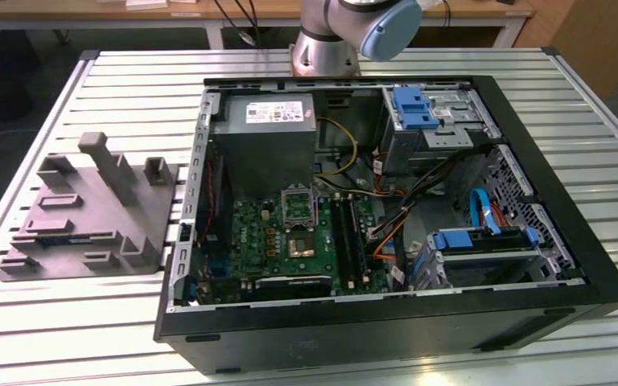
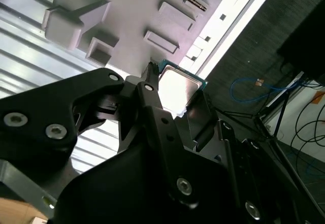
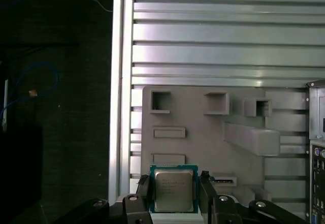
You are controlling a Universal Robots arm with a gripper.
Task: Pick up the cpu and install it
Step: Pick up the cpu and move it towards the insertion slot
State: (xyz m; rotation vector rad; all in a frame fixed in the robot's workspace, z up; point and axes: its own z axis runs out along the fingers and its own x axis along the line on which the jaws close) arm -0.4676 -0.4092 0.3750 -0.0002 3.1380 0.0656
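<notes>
Gripper (image 3: 174, 184) clamps cpu (image 3: 173, 193) (over tray (image 3: 203, 132)).

First wrist view: end effector (image 3: 173, 186) body cut off by picture edge, its fingers (image 3: 143, 191) cover the cpu (image 3: 173, 191) side rims; tray (image 3: 203, 132) partly hidden behind cpu. Second wrist view: black fingers (image 2: 152, 102) hide part of cpu (image 2: 177, 87). Print on cpu too small to read.

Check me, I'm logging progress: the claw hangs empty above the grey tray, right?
Not empty: both wrist views show the claw shut on the cpu, a finger at each of two opposite edges. It does hang above the grey tray.
</notes>
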